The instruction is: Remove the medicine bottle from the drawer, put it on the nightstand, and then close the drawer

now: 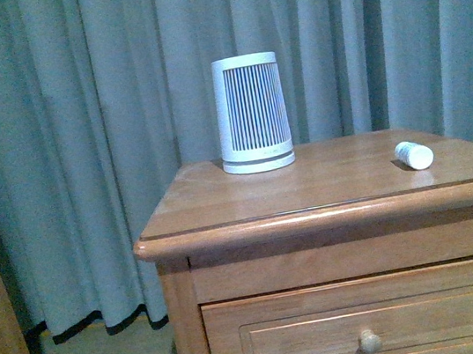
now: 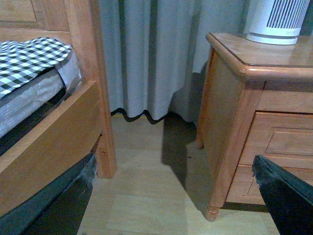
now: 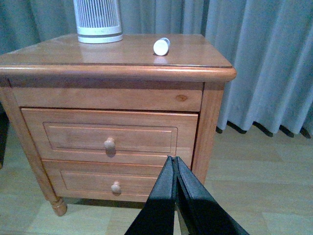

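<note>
One nightstand (image 1: pixel 330 207) stands before a grey-green curtain (image 1: pixel 81 147). It carries two things on its top: one bottle (image 1: pixel 414 154), lying on its side right of centre, and one ribbed white device (image 1: pixel 251 113), upright toward the rear left; the two are well apart. The nightstand has two drawers, each with one round knob. The upper drawer (image 3: pixel 110 137) sits flush with the cabinet front, shut; its knob (image 3: pixel 109 144) is free. The lower drawer (image 3: pixel 105 181) is likewise shut. Two turned feet show in the left wrist view.

The right tool (image 3: pixel 175 164), seen only in its wrist view, hangs in front of the drawers near the cabinet's right edge, its two fingers pressed together with nothing between them. The left tool (image 2: pixel 171 196) is beside the nightstand over the wooden floor (image 2: pixel 146 196); its two dark fingers (image 2: pixel 288 196) stand wide apart and empty. One bed (image 2: pixel 44 98) with a checked cover lies to the left of the nightstand.
</note>
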`<state>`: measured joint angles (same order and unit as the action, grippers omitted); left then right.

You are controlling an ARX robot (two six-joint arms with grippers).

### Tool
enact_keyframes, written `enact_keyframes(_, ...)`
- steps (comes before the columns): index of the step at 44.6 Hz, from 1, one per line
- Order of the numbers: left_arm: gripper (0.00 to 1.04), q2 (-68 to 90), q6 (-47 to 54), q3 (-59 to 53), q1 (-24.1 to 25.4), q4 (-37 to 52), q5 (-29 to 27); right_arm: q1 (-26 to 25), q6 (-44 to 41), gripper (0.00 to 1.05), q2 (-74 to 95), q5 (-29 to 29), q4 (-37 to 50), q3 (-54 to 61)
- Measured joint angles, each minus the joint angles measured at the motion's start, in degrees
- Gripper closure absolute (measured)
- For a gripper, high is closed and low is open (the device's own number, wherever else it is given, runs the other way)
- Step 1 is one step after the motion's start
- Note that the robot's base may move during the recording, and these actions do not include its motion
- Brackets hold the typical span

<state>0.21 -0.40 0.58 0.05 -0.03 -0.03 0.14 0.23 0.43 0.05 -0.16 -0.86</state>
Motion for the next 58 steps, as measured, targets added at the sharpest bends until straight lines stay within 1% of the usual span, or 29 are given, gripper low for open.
enact_keyframes(19,0.07,0.0,0.0,0.0,0.0,0.0,0.0,0.0,-0.1,1.01,0.0,0.0,0.0,0.0)
enact_keyframes(27,0.07,0.0,0.0,0.0,0.0,0.0,0.0,0.0,-0.1,0.59,0.0,0.0,0.0,0.0)
enact_keyframes(33,0.07,0.0,0.0,0.0,0.0,0.0,0.0,0.0,-0.1,0.39,0.0,0.0,0.0,0.0)
enact_keyframes(34,0.07,0.0,0.0,0.0,0.0,0.0,0.0,0.0,-0.1,0.34,0.0,0.0,0.0,0.0)
enact_keyframes(41,0.07,0.0,0.0,0.0,0.0,0.0,0.0,0.0,-0.1,0.07,0.0,0.0,0.0,0.0)
enact_keyframes(42,0.07,0.0,0.0,0.0,0.0,0.0,0.0,0.0,0.0,0.05,0.0,0.0,0.0,0.0)
enact_keyframes(45,0.07,0.0,0.0,0.0,0.0,0.0,0.0,0.0,-0.1,0.07,0.0,0.0,0.0,0.0)
enact_keyframes(58,0.07,0.0,0.0,0.0,0.0,0.0,0.0,0.0,-0.1,0.07,0.0,0.0,0.0,0.0)
